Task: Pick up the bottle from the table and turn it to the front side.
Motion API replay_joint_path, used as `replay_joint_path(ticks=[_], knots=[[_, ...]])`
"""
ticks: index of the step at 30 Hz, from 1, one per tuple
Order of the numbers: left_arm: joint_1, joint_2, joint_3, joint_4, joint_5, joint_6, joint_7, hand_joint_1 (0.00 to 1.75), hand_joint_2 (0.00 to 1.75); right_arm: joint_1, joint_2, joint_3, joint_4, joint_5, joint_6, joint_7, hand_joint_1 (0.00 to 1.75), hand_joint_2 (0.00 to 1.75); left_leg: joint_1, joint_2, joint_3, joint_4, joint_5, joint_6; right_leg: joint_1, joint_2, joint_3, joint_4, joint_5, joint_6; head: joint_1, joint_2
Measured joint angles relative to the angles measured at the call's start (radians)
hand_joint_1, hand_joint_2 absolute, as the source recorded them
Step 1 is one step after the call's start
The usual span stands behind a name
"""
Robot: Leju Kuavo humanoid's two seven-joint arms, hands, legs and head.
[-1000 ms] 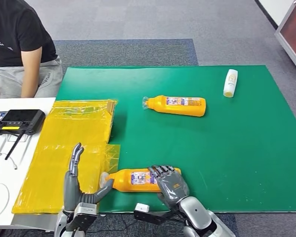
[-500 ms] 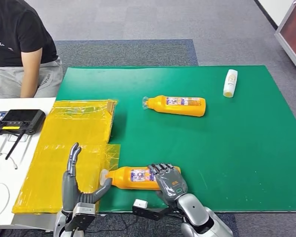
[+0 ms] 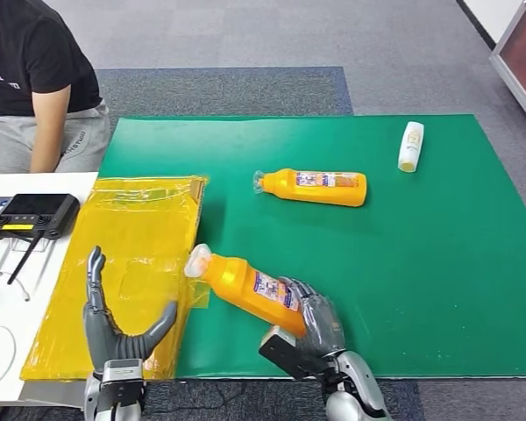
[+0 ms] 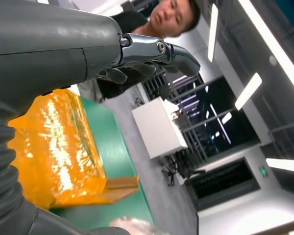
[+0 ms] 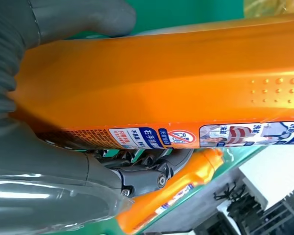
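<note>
My right hand (image 3: 316, 323) grips the orange bottle (image 3: 247, 285) at its base, neck angled up toward my left hand (image 3: 108, 338), which is spread wide and holds nothing. I judge it rigid, slick and light; hold mid-body.

Right hand (image 3: 316, 320) grips the orange bottle (image 3: 247, 285) by its base end, thumb and fingers wrapped on opposite sides. Left hand (image 3: 111, 329) is raised, empty, with fingers extended and thumb spread.
</note>
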Motion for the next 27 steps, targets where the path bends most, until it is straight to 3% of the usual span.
replay_joint_path(ticks=[12, 14, 18, 20, 27], knots=[[0.01, 0.001, 0.004, -0.09, 0.083, 0.002, 0.0, 0.0, 1.75, 0.031, 0.032, -0.039, -0.025, -0.088, -0.027, -0.059, 1.75, 1.75, 0.0, 0.0, -0.001, 0.0, -0.001, 0.001, 0.0, 0.0, -0.001, 0.0, -0.001, 0.001, 0.0, 0.0], [0.011, -0.001, 0.001, -0.091, 0.176, -0.076, 0.005, 0.0, 1.75, 0.035, 0.034, -0.04, -0.033, -0.082, -0.039, -0.068, 1.75, 1.75, 0.0, 0.0, -0.001, 0.0, -0.001, 0.001, 0.0, 0.0, -0.001, 0.0, -0.001, 0.001, 0.0, 0.0], [0.009, -0.013, 0.003, -0.08, 0.41, -0.374, 0.066, 0.0, 1.75, 0.05, 0.042, -0.041, -0.052, -0.102, -0.076, -0.102, 1.75, 1.75, 0.0, 0.0, -0.001, 0.0, -0.001, 0.001, 0.0, 0.0, -0.001, 0.0, -0.002, 0.001, 0.0, 0.0], [0.005, -0.019, 0.004, -0.067, 0.468, -0.479, 0.095, 0.0, 1.75, 0.053, 0.045, -0.041, -0.058, -0.117, -0.085, -0.117, 1.75, 1.75, 0.0, 0.0, -0.001, 0.0, -0.001, 0.001, 0.0, 0.0, -0.001, 0.0, -0.002, 0.001, 0.0, 0.0], [-0.029, -0.029, 0.001, -0.001, 0.455, -0.616, 0.117, 0.0, 1.75, 0.046, 0.051, -0.042, -0.069, -0.139, -0.09, -0.142, 1.75, 1.75, 0.0, 0.0, -0.001, 0.0, -0.001, 0.001, 0.0, 0.0, -0.001, 0.0, -0.002, 0.001, 0.0, 0.0]])
